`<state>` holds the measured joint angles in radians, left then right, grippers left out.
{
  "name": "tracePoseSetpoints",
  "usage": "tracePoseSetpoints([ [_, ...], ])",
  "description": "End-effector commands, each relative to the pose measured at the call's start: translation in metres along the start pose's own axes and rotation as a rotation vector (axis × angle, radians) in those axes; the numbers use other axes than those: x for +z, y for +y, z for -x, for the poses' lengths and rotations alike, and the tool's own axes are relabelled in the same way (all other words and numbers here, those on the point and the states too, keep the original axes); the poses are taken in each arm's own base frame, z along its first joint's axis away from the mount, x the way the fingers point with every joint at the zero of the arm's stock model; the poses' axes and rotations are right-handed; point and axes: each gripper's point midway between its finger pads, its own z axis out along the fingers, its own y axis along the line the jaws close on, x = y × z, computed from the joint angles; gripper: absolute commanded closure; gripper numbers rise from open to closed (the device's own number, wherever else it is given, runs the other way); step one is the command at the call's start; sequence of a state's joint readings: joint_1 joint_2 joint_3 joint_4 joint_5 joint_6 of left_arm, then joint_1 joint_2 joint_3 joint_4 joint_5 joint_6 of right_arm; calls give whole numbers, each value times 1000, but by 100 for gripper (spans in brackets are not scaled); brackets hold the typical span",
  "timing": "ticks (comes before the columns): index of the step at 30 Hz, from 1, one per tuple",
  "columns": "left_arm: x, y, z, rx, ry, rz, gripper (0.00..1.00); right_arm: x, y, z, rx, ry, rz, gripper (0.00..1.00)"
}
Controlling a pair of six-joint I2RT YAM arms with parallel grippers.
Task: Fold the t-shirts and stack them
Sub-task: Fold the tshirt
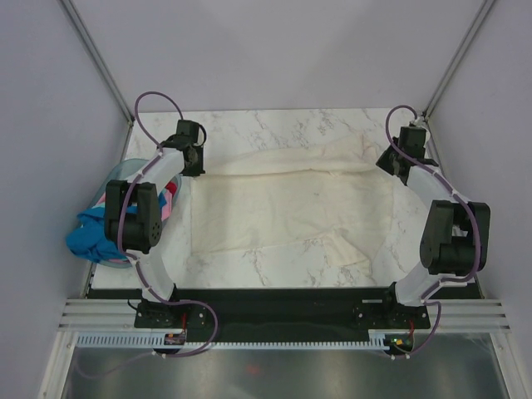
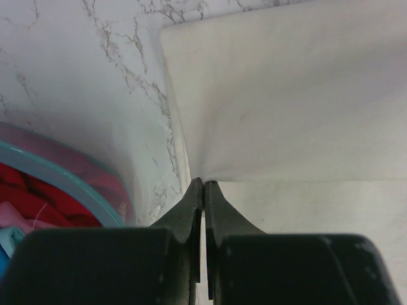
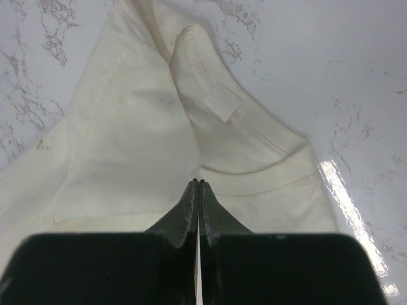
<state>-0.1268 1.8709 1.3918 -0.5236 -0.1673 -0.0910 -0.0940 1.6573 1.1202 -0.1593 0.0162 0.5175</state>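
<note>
Cream-white t-shirt [image 1: 283, 208] lies spread across the middle of the worktop [image 1: 274, 274], one sleeve trailing toward 5 o'clock; other t-shirts [image 1: 90, 237] heaped in the basket [image 1: 123, 169] at 9 o'clock, presumably queued. Farther out, left pincer [image 2: 203, 189] is nipped shut on the shirt's edge at 10 o'clock. Right pincer [image 3: 199, 185] pinches cloth just below the collar at 2 o'clock: paired far-edge grips, likely to draw it taut for a fold.

- We see the cream-white t-shirt [image 1: 283, 199] spread wide and wrinkled across the marble surface [image 1: 274, 125], collar at its right end
- The blue t-shirt [image 1: 87, 237] and red t-shirt [image 2: 38, 197] lie crumpled at left
</note>
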Motion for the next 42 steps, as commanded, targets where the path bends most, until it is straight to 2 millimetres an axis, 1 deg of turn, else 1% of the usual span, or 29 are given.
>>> tracePoseSetpoints([
  [1,-6,17,3,21,-14,84,98,-16,3,8,-18,-15,13,100],
  [3,-6,18,2,26,-11,94,98,-20,1,9,-17,-4,2,100],
  [4,-7,22,2,26,-14,111,98,-24,4,16,-15,-12,6,100],
  [7,-6,23,-2,35,-5,124,98,-29,2,13,-4,15,-15,100],
  [9,-3,22,-7,43,11,134,98,-31,-3,2,-2,56,-35,100],
  [12,1,22,-20,75,41,179,98,-31,-20,-23,0,104,-75,100],
  [13,2,20,-25,85,53,187,98,-29,-29,-38,-3,129,-99,98],
  [14,3,19,-31,94,76,199,98,-26,-32,-41,-6,130,-101,95],
  [15,1,23,-31,97,80,235,93,-25,-34,-47,-9,144,-102,90],
  [16,-2,21,-29,99,78,247,85,-23,-36,-53,-7,160,-104,81],
  [17,-5,23,-32,92,92,263,77,-23,-36,-54,-5,165,-104,77],
  [18,-11,25,-30,90,80,290,65,-24,-36,-54,-6,169,-107,74],
  [19,-15,25,-27,89,69,298,62,-28,-31,-45,-8,151,-96,69],
  [21,-27,21,-20,69,45,281,60,-34,-28,-36,-15,136,-102,66],
  [22,-31,17,-12,53,29,259,59,-38,-22,-23,-15,110,-91,63],
  [23,-35,12,-9,32,25,228,59,-39,-19,-18,-15,104,-85,62],
  [24,-37,0,-7,21,26,163,58,-38,-15,-14,-20,99,-72,60],
  [26,-39,-14,5,-11,6,89,57,-28,-7,-6,-34,97,-44,57],
  [27,-37,-22,6,-17,13,48,56,-24,2,-9,-43,120,6,56],
  [28,-29,-27,10,-22,19,38,56,-13,4,-8,-65,131,19,54],
  [30,-19,-31,12,-31,35,29,57,-3,18,-7,-93,148,91,52],
  [31,-14,-33,19,-35,31,23,57,9,22,-5,-117,160,110,50],
  [32,0,-35,12,-38,65,27,58,14,25,-4,-129,164,126,50],
  [33,7,-38,11,-44,82,17,60,19,28,-2,-138,165,136,50],
  [34,10,-39,18,-56,79,11,60,28,30,-2,-147,175,144,49],
  [35,24,-41,11,-59,113,15,61,34,29,-2,-155,176,141,49],
  [37,30,-39,13,-69,123,36,62,46,27,-5,-157,188,139,50],
  [38,40,-38,6,-64,148,52,63,51,26,-5,-158,186,143,50],
  [42,59,-20,-6,-45,183,173,65,71,16,-15,-159,201,113,50],
])
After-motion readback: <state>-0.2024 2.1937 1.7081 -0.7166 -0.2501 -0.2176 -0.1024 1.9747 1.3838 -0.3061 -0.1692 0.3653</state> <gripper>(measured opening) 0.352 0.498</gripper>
